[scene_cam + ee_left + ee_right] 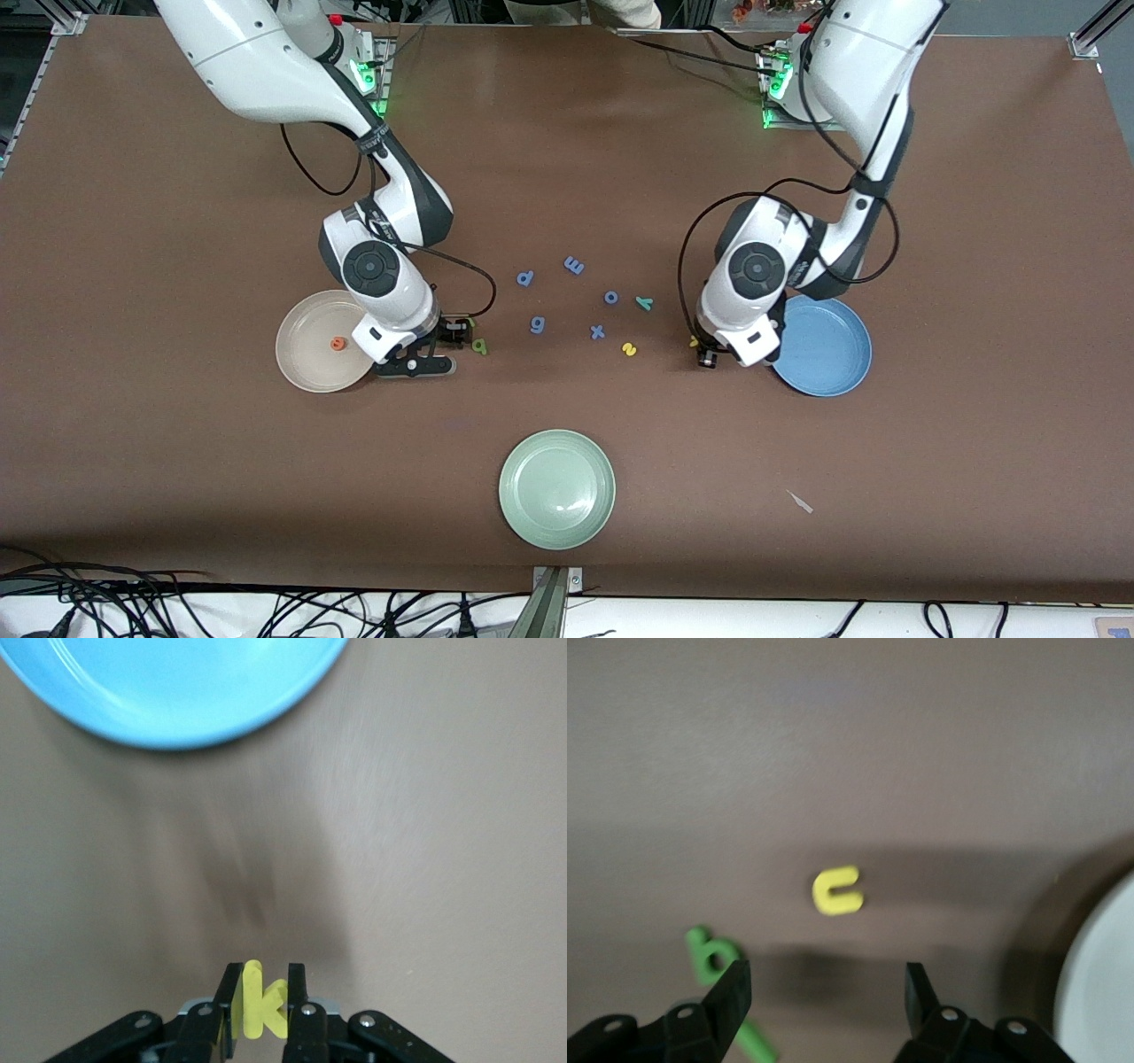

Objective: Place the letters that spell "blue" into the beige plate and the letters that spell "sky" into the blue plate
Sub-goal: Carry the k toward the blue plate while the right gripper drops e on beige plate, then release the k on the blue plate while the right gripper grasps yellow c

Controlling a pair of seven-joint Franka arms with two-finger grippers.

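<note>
Left gripper (261, 1005), beside round mid-blue plate (177, 691): fingers pinching thin yellow foam letter k (259, 1001) by its side edges. Light, soft; likely to flex, so hold the stem. Right gripper (828, 992), beside round beige plate (306, 350): fingers spread above yellow foam letter u (837, 890) on the counter.

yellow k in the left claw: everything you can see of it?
The small yellow foam letter k looks matte, soft and flat-cut, with stem and both diagonal strokes visible in the left wrist view. It is held flat, pinched between the black fingers of the left claw, which is shut on it. Its lower part shows between the fingers. It is over bare brown table, beside the round mid-blue plate, not in it. In the front view only a yellow sliver shows at the claw.
</note>
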